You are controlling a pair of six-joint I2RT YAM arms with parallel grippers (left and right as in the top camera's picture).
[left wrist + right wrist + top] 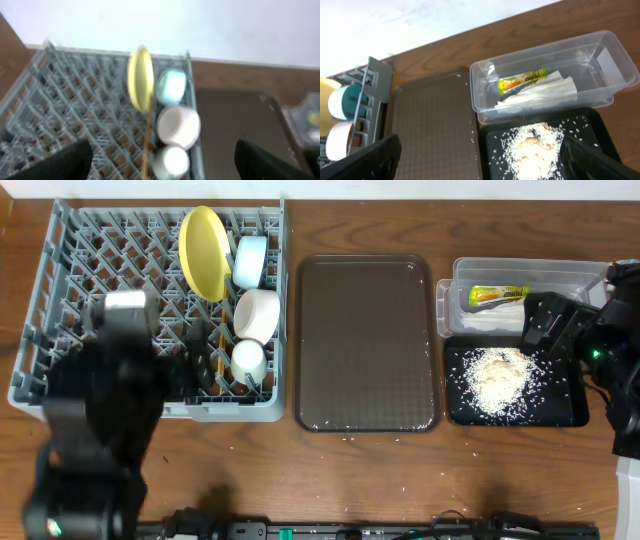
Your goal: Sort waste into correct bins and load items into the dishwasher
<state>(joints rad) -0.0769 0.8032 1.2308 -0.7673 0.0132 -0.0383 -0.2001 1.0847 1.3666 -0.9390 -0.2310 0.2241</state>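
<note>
Sorting and loading look nearly complete; remaining hazards and a count follow.

**Hazards.** The left hand [161, 152] hangs over the rack [100, 270], its fingers spread wide with nothing between them. A careless withdrawal could clip the upright plate [203, 252] or dislodge the chopsticks [147, 140] leaning among the pegs. The right hand [477, 145], likewise wide open and empty, sits above the clear tub. A low sweep across the black tray could push rice [497, 375] over the shallow rim. A few grains [347, 439] lie loose on the worktop [400, 480] by the brown tray [365, 345], and they are probably too small for the fingers to pinch.

**Count.**
- Rack: one, holding one plate, one blue bowl [249, 262], one white bowl [257, 313] and one cup [249, 360].
- Chopsticks: apparently two, also in the rack, though blur leaves this uncertain.
- Tub [620, 65]: one, holding one sachet [498, 295] and one napkin [545, 90].
- Black tray: one, carrying a single rice heap with scattered grains.
- Brown tray: one, bare.
</note>
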